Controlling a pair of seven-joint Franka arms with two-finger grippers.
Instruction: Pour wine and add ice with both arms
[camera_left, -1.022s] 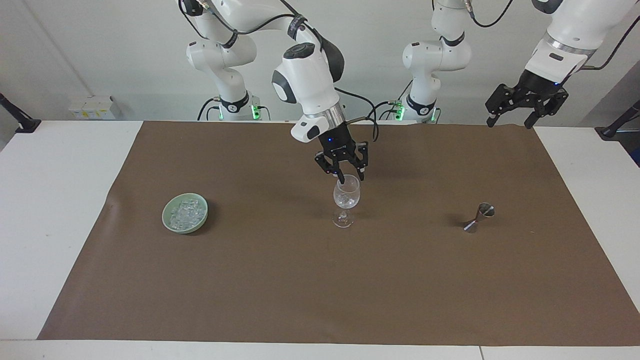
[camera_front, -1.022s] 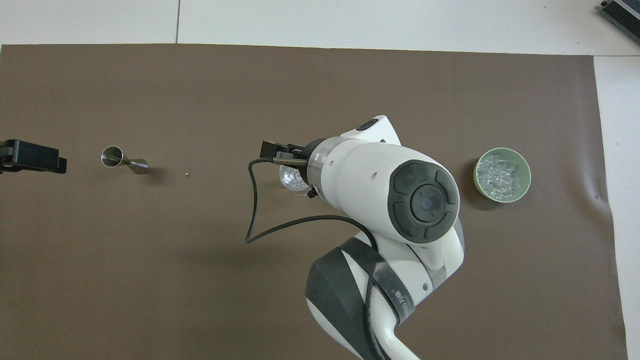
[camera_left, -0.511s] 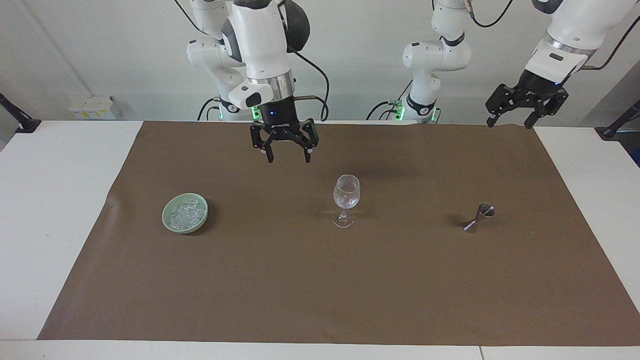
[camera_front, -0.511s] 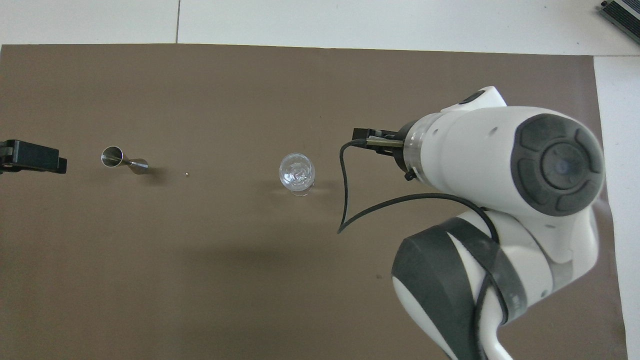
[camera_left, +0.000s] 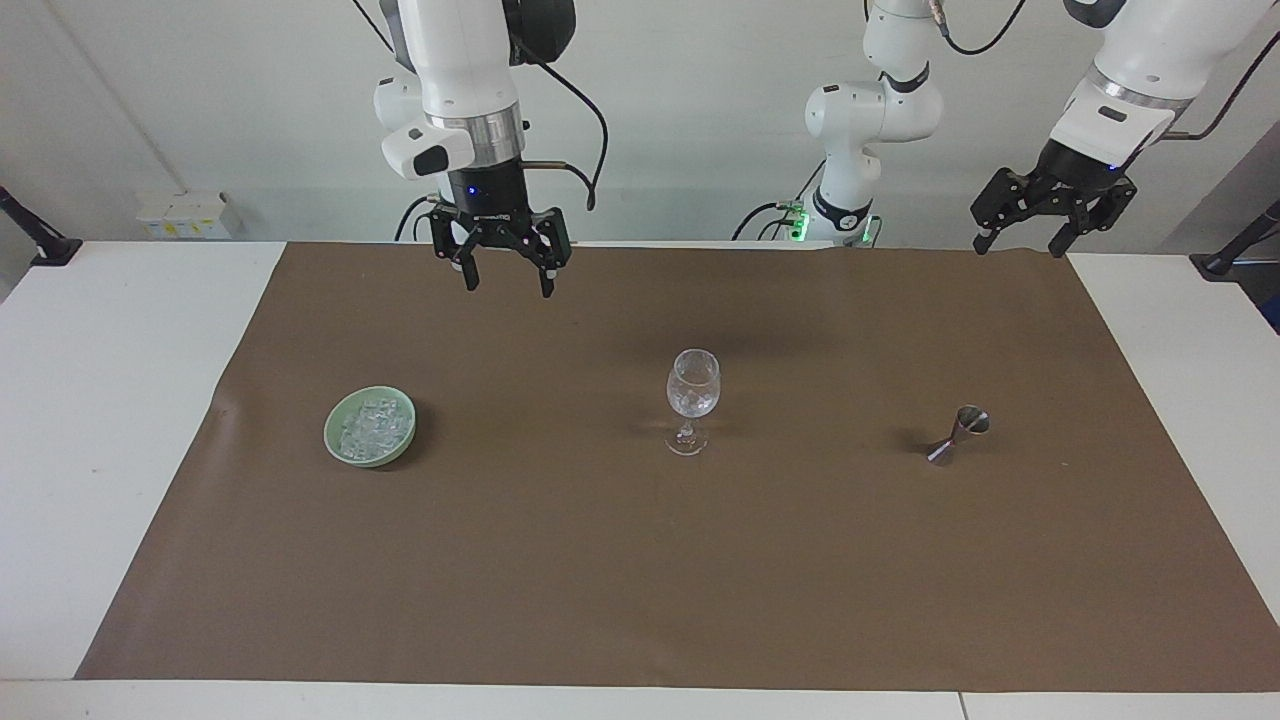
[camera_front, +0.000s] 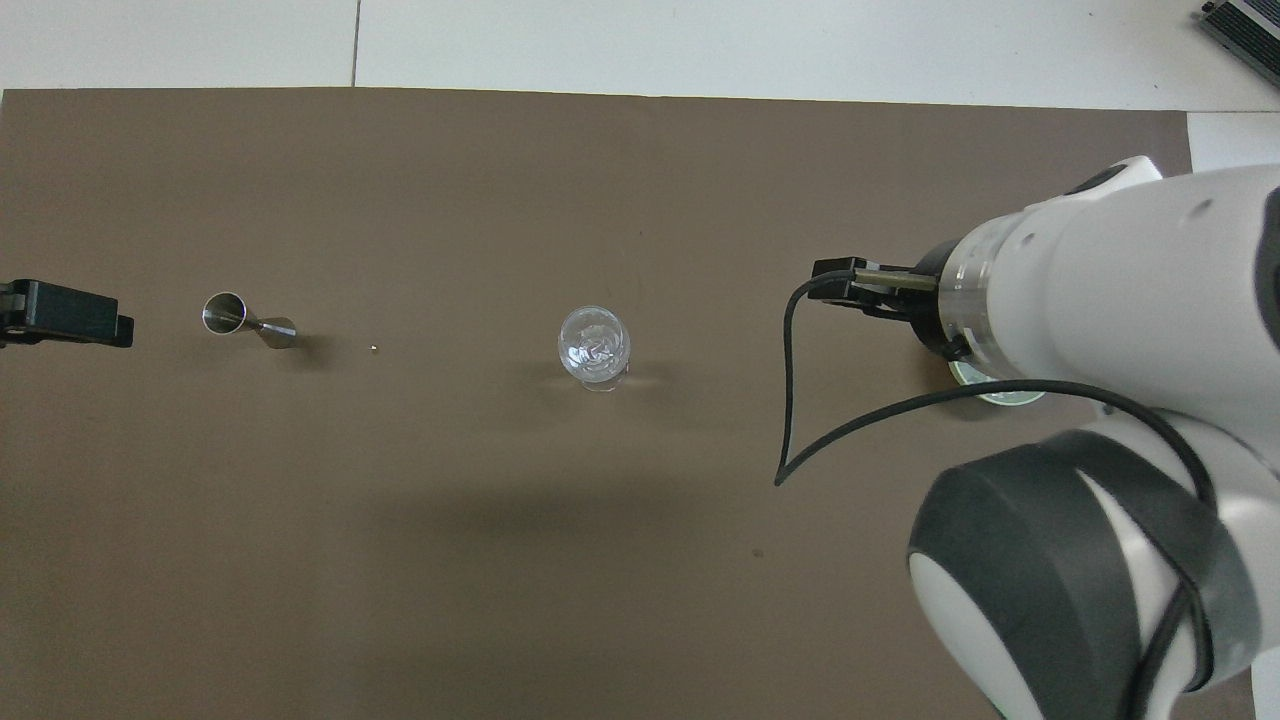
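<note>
Right end effector (camera_left: 506, 278): raised near the robots over the brown mat (camera_left: 640, 560), fingers apart, empty. Left end effector (camera_left: 1052, 228): aloft at the mat's edge, apart, empty. Wine glass (camera_left: 692, 400): upright, mid-mat. Ice (camera_left: 372, 428): heaped in green bowl (camera_left: 341, 452) toward the right arm's end. Jigger (camera_left: 958, 434): toward the left arm's end.

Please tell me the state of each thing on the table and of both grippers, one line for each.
wine glass: upright, ice inside
green bowl: upright, heaped with ice
metal jigger: upright
right gripper: open, empty, raised over the mat
left gripper: open, empty, waiting
</note>
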